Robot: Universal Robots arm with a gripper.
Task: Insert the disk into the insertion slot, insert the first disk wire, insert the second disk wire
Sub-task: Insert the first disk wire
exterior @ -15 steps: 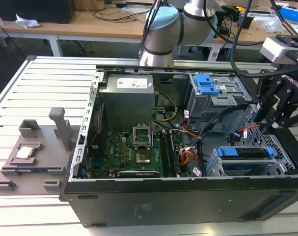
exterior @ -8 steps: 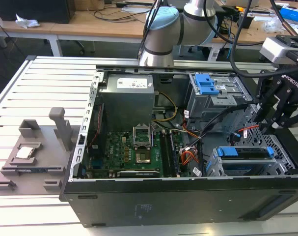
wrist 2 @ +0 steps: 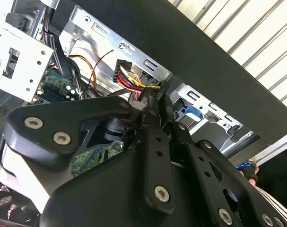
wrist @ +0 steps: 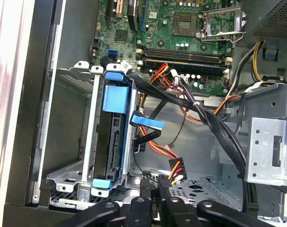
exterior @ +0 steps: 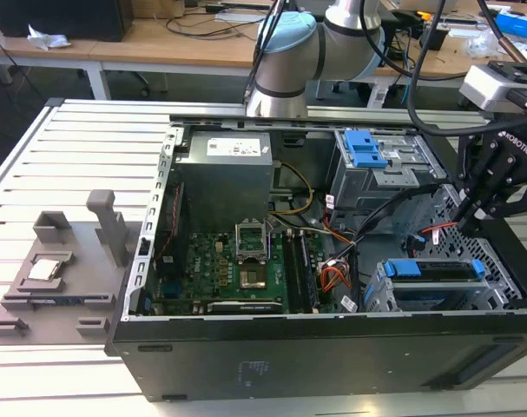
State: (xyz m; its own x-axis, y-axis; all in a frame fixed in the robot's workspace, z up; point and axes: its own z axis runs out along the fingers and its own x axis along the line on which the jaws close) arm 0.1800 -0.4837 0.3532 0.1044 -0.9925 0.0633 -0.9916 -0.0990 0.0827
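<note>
The disk [exterior: 437,271], silver-grey in a bright blue frame, sits inside the insertion slot [exterior: 378,300], the low perforated cage at the case's front corner on the exterior view's right. In the first wrist view the disk [wrist: 112,142] stands in the cage [wrist: 67,175] with its connector edge bare. A flat blue-ended wire [wrist: 145,124] hangs just beside that edge. My gripper [exterior: 467,217] hovers over the case's edge above the cage. Its fingers [wrist: 155,196] are shut on a black connector [wrist: 175,169] with red, yellow and black wires, also seen in the second wrist view [wrist 2: 126,75].
A taller grey bay with a blue latch [exterior: 367,152] stands behind the cage. Bundled black cables [wrist: 214,127] cross between motherboard [exterior: 237,269] and bay. The power supply [exterior: 224,165] fills the back corner. A grey fixture [exterior: 63,269] lies on the slatted table at the exterior view's left.
</note>
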